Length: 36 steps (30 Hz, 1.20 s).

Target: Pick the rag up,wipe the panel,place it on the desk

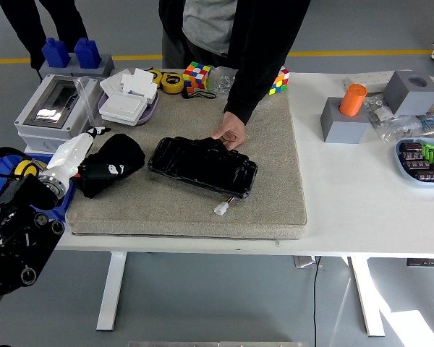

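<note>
The rag is a crumpled black cloth lying on the grey mat near the mat's left edge, about halfway between its far and near sides. The robot's left hand, pale and white, comes in from the lower left and rests against the rag's left side; its fingers lie along the cloth, but whether they are closed on it or just touching cannot be told from this view. The black left arm runs down to the picture's lower left corner.

Just to the right of the rag, not quite touching it, lies the panel, a glossy black oblong set at a slant near the mat's middle. A person standing at the far side of the table reaches down in a black sleeve and lays one hand on the panel's far edge. A small white plug lies on the mat just beside the panel's near edge.

Along the mat's far edge sit a white box in a tray, a roll of yellow tape and a colour cube. Off the mat's left edge stands a grey box with a clear lid. On the right part of the table stand a grey block holding an orange cylinder and, near the right edge, a blue dish of small parts.
</note>
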Each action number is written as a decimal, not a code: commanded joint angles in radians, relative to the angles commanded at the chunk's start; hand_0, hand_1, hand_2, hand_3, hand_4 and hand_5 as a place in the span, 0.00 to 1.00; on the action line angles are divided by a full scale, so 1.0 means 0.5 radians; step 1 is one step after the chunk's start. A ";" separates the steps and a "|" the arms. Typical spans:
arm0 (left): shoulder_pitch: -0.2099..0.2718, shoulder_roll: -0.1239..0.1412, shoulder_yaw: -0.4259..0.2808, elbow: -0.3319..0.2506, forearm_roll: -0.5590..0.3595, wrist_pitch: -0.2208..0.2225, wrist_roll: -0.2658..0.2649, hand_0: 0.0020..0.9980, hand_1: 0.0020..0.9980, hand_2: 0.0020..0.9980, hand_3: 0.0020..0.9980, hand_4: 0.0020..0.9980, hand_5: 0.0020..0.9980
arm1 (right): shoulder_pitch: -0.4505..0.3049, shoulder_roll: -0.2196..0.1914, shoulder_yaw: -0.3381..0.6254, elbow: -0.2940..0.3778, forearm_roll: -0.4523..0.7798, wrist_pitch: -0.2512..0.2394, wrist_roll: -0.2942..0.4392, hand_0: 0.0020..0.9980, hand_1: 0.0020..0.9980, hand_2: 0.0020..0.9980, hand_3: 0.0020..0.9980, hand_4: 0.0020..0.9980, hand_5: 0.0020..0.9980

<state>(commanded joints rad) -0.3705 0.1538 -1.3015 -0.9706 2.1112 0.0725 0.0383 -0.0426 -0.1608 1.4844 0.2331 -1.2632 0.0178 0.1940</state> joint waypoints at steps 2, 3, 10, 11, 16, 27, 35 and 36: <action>-0.009 -0.010 0.006 0.023 0.006 0.012 0.001 0.80 0.82 0.83 0.86 1.00 0.35 | -0.001 -0.001 -0.003 0.001 0.002 0.000 0.000 0.59 0.58 0.51 0.52 0.94 0.40; -0.017 -0.020 0.007 0.043 0.005 0.027 -0.002 0.80 0.82 0.83 0.86 1.00 0.35 | -0.002 -0.001 -0.006 0.001 0.005 -0.001 0.001 0.59 0.58 0.51 0.52 0.94 0.40; -0.087 -0.086 0.016 0.171 -0.020 0.172 -0.065 0.66 0.69 0.70 0.76 0.97 0.16 | 0.002 0.003 -0.033 0.014 0.030 -0.002 0.001 0.59 0.58 0.51 0.53 0.95 0.40; -0.094 -0.092 0.016 0.182 -0.017 0.180 -0.066 0.66 0.69 0.70 0.76 0.97 0.16 | 0.002 0.003 -0.034 0.015 0.031 -0.002 0.001 0.59 0.58 0.51 0.53 0.95 0.40; -0.143 -0.121 0.013 0.263 0.014 0.190 -0.040 0.55 0.63 0.58 0.63 0.87 0.05 | 0.003 0.004 -0.026 0.017 0.033 -0.004 0.002 0.59 0.58 0.51 0.53 0.95 0.40; -0.148 -0.125 0.018 0.275 0.010 0.295 -0.141 0.31 0.45 0.50 0.58 0.70 0.00 | -0.004 0.012 -0.013 0.018 0.028 -0.005 0.005 0.59 0.58 0.51 0.53 0.95 0.40; -0.115 -0.114 0.003 0.195 -0.012 0.337 -0.181 0.30 0.45 0.50 0.57 0.71 0.00 | -0.002 0.020 -0.023 0.034 0.045 -0.006 0.007 0.59 0.57 0.51 0.52 0.94 0.40; -0.103 -0.111 -0.009 0.158 -0.012 0.340 -0.181 0.30 0.45 0.50 0.57 0.71 0.00 | -0.003 0.021 -0.024 0.034 0.045 -0.007 0.008 0.59 0.57 0.51 0.52 0.94 0.40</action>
<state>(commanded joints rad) -0.4221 0.0985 -1.3058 -0.8918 2.1052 0.2425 -0.0522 -0.0440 -0.1503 1.4726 0.2502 -1.2408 0.0146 0.1978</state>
